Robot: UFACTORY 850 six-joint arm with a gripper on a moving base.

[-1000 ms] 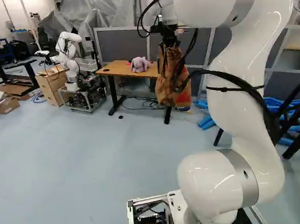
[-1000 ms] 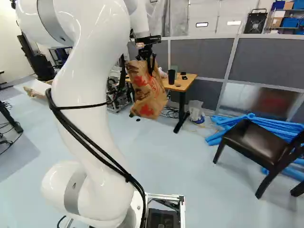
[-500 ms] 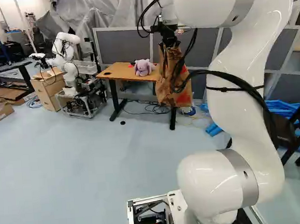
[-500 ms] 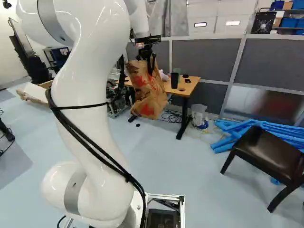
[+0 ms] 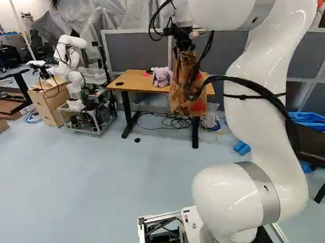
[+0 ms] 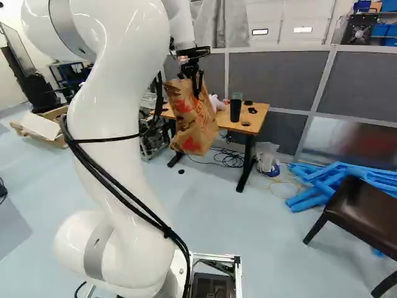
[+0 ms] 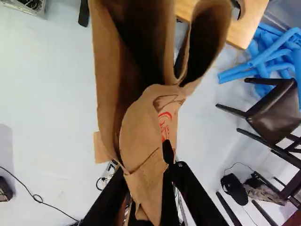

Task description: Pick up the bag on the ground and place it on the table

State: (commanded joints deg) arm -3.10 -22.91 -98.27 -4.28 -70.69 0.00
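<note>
Gripped paper bag [image 6: 191,121] between both fingers of gripper [image 6: 197,87]; in right base view, suspended bag at six o'clock from gripper, off floor [image 6: 205,217], at nine o'clock from black cup [image 6: 236,110] on table [image 6: 260,118]

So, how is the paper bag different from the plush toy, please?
The bag hangs from the gripper, while the plush toy sits on the table. The bag is brown paper with red print; the plush toy is pale purple. The bag looks taller than the plush toy. Both are off the floor.
</note>
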